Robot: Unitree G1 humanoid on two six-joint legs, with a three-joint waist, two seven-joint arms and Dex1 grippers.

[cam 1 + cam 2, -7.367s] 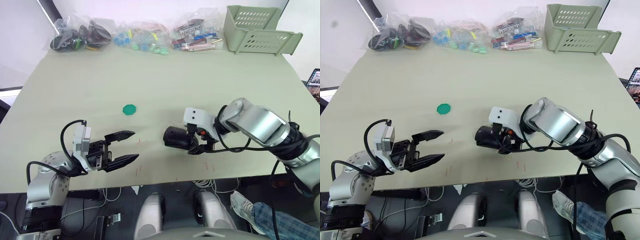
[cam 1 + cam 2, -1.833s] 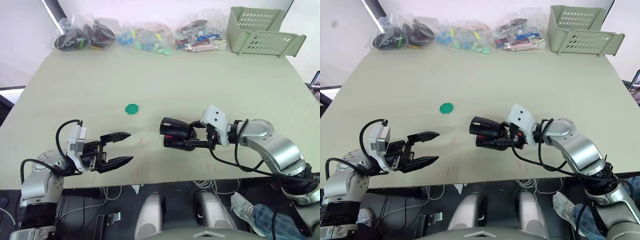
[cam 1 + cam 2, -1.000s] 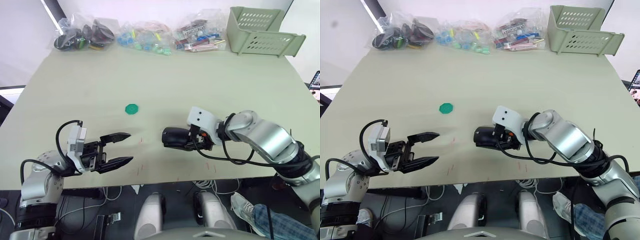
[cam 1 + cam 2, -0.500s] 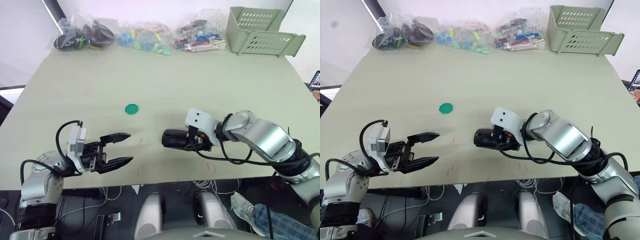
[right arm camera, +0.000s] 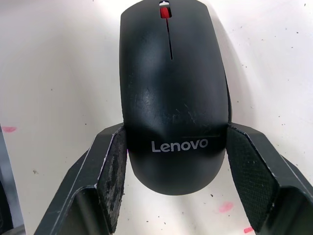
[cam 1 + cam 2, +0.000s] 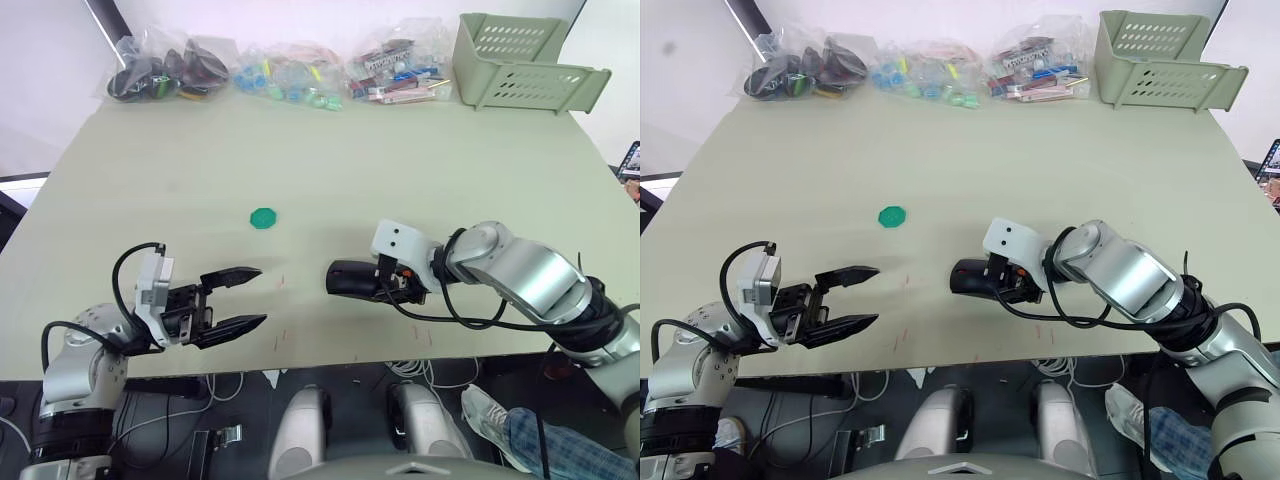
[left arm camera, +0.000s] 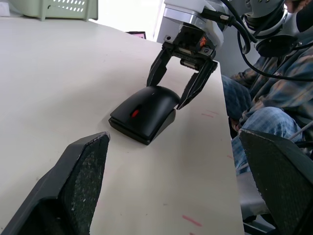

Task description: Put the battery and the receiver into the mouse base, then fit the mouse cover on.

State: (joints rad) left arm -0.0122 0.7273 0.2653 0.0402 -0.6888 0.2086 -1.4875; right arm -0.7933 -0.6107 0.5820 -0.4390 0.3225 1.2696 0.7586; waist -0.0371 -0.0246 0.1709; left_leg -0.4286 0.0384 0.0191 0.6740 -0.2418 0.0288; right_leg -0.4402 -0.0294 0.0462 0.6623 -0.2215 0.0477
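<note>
The mouse cover (image 5: 171,88) sits closed over the mouse base (image 7: 146,128), whose lower rim shows beneath it. The assembled mouse rests on the table near the front edge, right of centre, with a red scroll wheel at its front. My right gripper (image 6: 374,283) straddles the rear of the mouse, and its pads (image 5: 115,171) lie against both sides. My left gripper (image 6: 262,294) hovers open at the front left, a hand's width from the mouse, holding nothing. The battery and the receiver are hidden.
A round green disc (image 6: 263,217) lies left of centre. Plastic bags of parts (image 6: 290,80) line the far edge, with a pale green basket (image 6: 525,62) at the far right. A person's leg (image 6: 560,440) is beyond the table's front right corner.
About two seconds ago my right gripper had two black pieces apart at its fingers; now one closed mouse lies flat on the table. In the last half second, hardly any shift. The left arm is still.
</note>
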